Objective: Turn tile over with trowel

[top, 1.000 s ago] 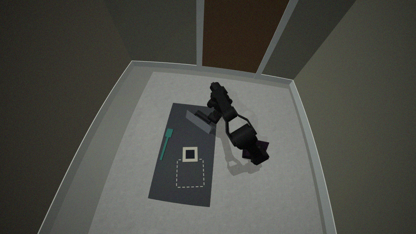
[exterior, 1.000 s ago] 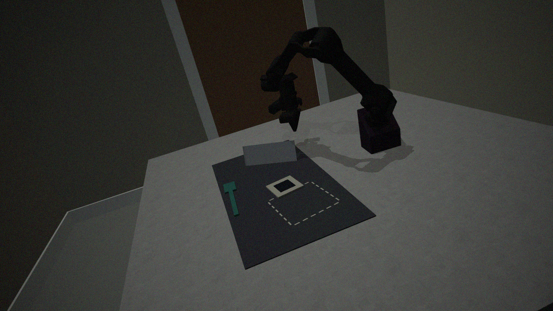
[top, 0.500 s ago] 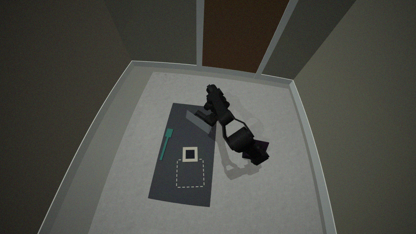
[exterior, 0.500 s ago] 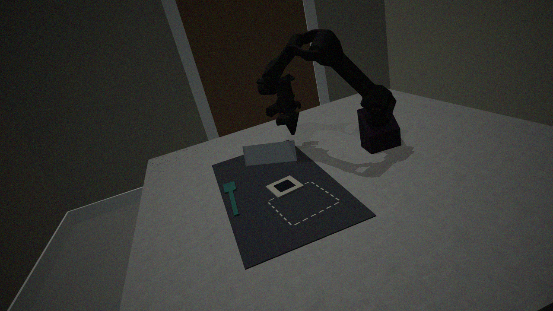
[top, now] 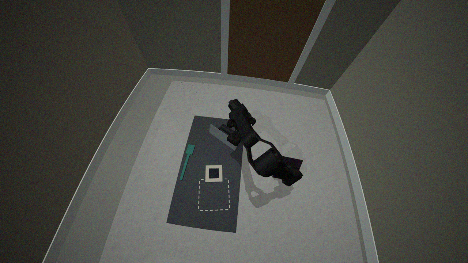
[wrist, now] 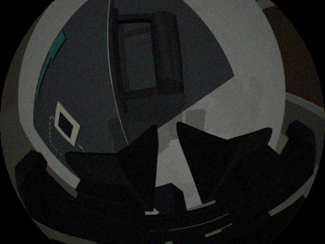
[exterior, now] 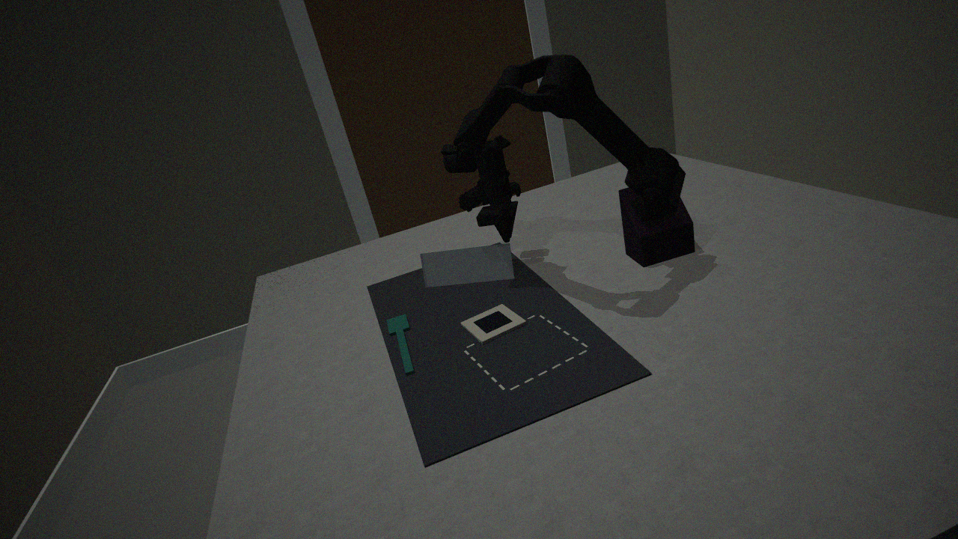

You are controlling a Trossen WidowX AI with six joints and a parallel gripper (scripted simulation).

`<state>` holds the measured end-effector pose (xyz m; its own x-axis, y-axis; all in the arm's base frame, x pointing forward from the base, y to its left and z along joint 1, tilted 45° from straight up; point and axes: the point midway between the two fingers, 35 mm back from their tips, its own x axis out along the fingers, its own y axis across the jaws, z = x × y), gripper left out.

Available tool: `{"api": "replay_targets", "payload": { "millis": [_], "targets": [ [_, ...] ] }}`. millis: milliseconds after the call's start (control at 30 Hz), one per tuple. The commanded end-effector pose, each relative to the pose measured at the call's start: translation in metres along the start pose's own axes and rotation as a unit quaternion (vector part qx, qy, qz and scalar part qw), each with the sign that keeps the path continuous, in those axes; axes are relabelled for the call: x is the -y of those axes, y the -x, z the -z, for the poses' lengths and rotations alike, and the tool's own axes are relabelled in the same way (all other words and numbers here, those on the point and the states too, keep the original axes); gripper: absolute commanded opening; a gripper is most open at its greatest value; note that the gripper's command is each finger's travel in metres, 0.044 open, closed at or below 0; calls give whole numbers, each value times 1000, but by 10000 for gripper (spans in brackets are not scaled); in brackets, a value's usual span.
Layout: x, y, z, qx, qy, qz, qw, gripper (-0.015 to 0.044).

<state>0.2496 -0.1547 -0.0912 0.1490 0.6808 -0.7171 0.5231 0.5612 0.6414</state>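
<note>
The trowel, a flat grey blade (top: 221,136) (exterior: 466,268) with a black bar handle (wrist: 168,54), stands on its long edge at the back of the mat. The square tile (top: 207,173) (exterior: 468,324) (wrist: 76,128) lies flat, cream border and dark centre up, at the back edge of the dashed outline (top: 202,210); most of it is outside. My gripper (top: 233,138) (exterior: 507,234) (wrist: 166,127) hangs above the trowel's right end, on its handle side. Its fingers are partly open with nothing between them. In the exterior view the blade hides the handle.
A teal tool (top: 190,149) (exterior: 398,325) (wrist: 58,45) with a square head and thin handle lies along the left edge of the dark mat (top: 183,212) (exterior: 428,429). The arm's base (top: 294,160) (exterior: 656,234) stands on the pale table to the mat's right.
</note>
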Motion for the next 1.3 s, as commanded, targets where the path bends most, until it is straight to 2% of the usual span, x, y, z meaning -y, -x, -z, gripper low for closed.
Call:
{"api": "replay_targets", "payload": {
  "millis": [0,1267],
  "targets": [
    [-8,0,0,4,1,-1,1000,100],
    [-63,-3,1,4,1,-3,1000,100]
  ]
}}
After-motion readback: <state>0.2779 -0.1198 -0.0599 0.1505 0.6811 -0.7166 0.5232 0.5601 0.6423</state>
